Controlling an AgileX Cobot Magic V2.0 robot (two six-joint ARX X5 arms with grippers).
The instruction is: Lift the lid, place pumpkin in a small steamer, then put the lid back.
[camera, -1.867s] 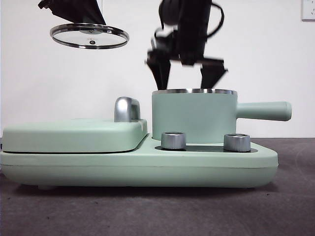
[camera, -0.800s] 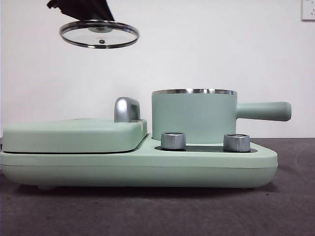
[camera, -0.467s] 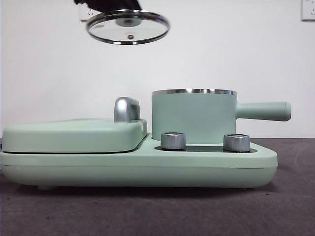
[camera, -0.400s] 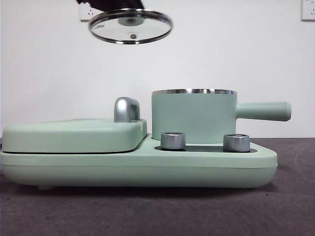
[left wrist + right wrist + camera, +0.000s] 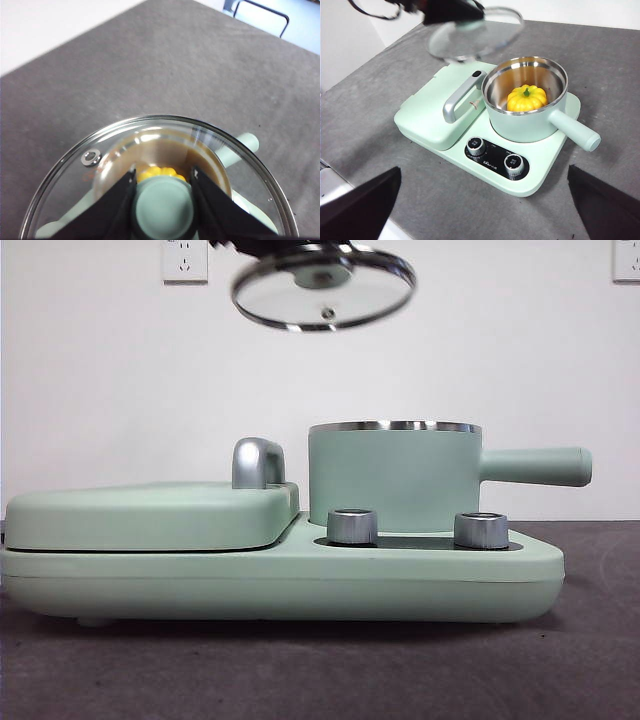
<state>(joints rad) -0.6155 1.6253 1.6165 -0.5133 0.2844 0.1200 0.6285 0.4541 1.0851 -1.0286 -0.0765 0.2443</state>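
My left gripper is shut on the mint-green knob of the glass lid and holds it in the air, up and to the left of the small steamer. Through the glass the left wrist view shows the pumpkin. The right wrist view shows the pumpkin sitting inside the steamer, the lid hanging beyond it, and my right gripper open, high above the table and empty.
The steamer stands on a mint-green cooker base with two chrome dials in front. A flat hinged cover with a chrome handle fills the base's left half. The steamer's long handle points right.
The left gripper has carried the lid to the right, from above the flat cover toward the steamer. The right arm, which stood over the steamer at first, has left the front view.
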